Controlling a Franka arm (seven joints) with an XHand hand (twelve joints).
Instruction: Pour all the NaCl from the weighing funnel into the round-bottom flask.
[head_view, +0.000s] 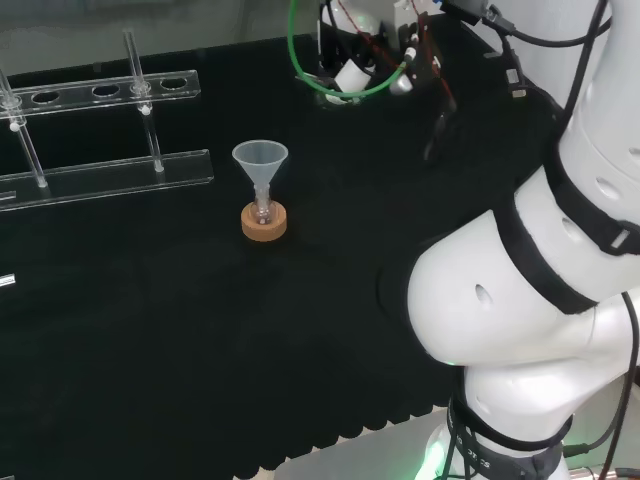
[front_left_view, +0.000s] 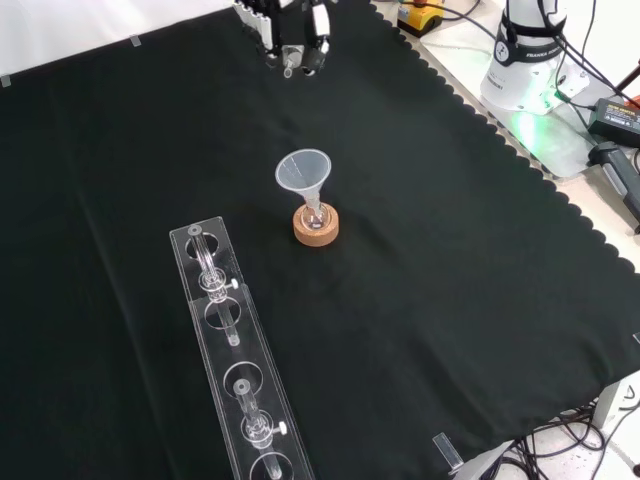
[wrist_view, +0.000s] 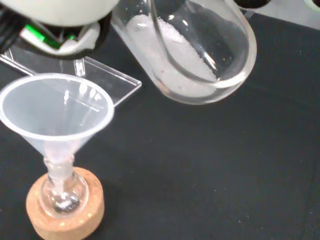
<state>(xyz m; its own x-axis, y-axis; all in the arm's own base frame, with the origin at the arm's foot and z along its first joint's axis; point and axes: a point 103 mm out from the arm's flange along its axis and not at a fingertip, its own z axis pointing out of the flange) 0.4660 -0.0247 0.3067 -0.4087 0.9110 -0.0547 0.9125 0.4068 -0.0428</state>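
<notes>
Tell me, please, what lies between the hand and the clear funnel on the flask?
Nothing: in the front view, bare black cloth separates the hand from the clear plastic funnel.

My hand (front_left_view: 292, 38) hangs at the cloth's far edge; my fingers seem curled, around a clear glass vessel of white powder.

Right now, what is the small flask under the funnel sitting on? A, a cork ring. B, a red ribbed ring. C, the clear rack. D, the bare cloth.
A: the flask with the funnel in its neck sits in a tan cork ring on the black cloth, apart from the rack.
</notes>
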